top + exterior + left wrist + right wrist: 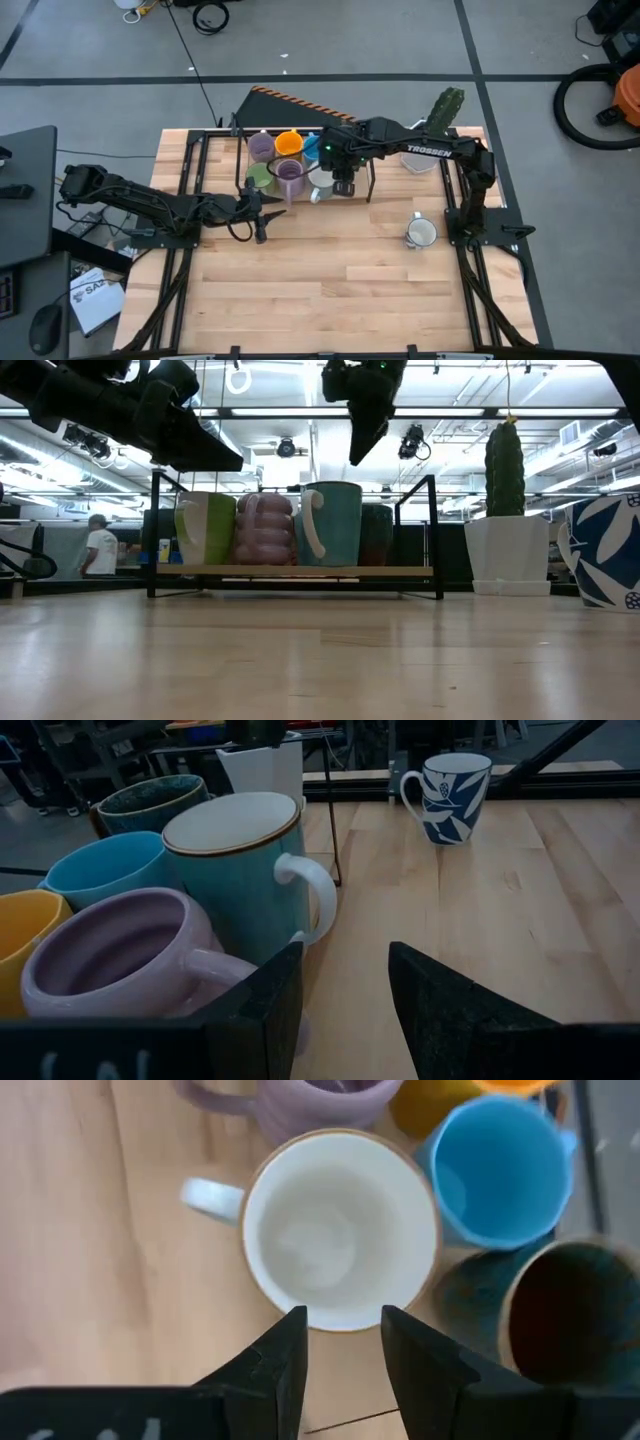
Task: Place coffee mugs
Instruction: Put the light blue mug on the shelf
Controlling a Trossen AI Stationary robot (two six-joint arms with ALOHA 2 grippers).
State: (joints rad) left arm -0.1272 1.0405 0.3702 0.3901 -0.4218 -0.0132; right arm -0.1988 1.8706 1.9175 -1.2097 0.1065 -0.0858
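Mugs cluster upright at the table's [330, 290] far edge inside the rack [300, 570]. Teal mug [245, 870] stands mouth up, its white handle pointing toward the open tabletop. Right gripper [340, 1342] hovers directly above its rim, fingers parted, holding nothing. Left gripper [345, 1000] hovers beside the purple mug [120, 960], fingers apart, empty. Leaf-print mug [421, 232] stands alone near the right arm's base.
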